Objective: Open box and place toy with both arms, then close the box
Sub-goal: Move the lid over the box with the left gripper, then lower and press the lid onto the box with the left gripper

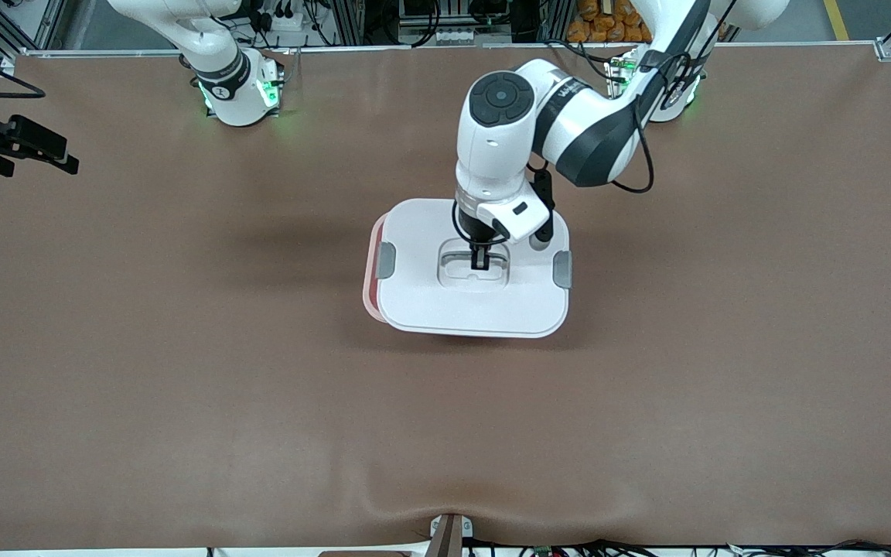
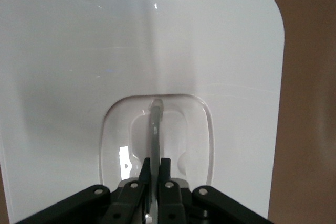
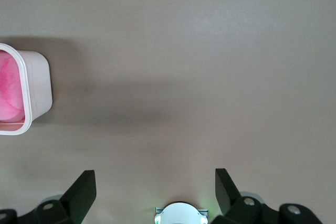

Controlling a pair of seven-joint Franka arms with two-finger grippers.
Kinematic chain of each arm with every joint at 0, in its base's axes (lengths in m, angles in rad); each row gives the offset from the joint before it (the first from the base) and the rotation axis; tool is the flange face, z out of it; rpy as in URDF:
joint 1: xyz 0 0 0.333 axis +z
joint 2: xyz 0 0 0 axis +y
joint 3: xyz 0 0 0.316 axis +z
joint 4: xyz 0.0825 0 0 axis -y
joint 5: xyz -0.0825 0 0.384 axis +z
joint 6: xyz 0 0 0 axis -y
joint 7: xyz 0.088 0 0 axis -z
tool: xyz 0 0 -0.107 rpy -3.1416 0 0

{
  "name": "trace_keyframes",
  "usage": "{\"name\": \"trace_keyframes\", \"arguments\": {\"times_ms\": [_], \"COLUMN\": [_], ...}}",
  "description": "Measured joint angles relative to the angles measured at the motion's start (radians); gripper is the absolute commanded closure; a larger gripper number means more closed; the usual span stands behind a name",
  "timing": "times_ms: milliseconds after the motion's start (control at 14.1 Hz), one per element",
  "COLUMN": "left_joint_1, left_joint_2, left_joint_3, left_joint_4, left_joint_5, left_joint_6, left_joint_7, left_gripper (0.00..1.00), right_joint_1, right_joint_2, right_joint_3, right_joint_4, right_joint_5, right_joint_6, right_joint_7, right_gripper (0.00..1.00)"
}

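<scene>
The box's white lid [image 1: 469,302] hangs over the pink box [image 1: 372,272] in the middle of the table, shifted toward the left arm's end, so a strip of pink rim shows. My left gripper [image 1: 480,263] [image 2: 157,163] is shut on the lid's clear handle [image 2: 155,129] in its recess. My right gripper [image 1: 68,158] [image 3: 155,182] waits open and empty over the right arm's end of the table. In the right wrist view the box's end [image 3: 37,90] stands uncovered with mottled pink inside [image 3: 10,90]; I cannot tell whether that is the toy.
Grey clips [image 1: 387,261] [image 1: 562,269] sit on the lid's two short sides. The brown mat [image 1: 260,402] covers the table around the box. The right arm's green-lit base [image 1: 240,97] and the left arm's base [image 1: 666,97] stand farthest from the front camera.
</scene>
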Motion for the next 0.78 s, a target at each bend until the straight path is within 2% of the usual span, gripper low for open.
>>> {"name": "trace_keyframes", "arguments": {"times_ms": [498,782], "left_joint_1": [-0.058,-0.059], "left_joint_2": [0.008,0.008], "left_joint_3": [0.000,0.001], "left_joint_4": [-0.082,-0.092], "left_joint_5": [0.023,0.048], "left_joint_6": [0.107,0.113], "left_joint_7": [-0.050,-0.056], "left_gripper": [1.00,1.00], "right_joint_1": [-0.013,-0.029], "right_joint_2": [-0.001,-0.001], "right_joint_3": [0.001,0.030], "right_joint_4": [0.027,0.026], "right_joint_5": [-0.019,-0.040], "right_joint_6": [0.008,0.010], "right_joint_7": [0.006,0.006], "right_gripper": [0.00,0.00]}}
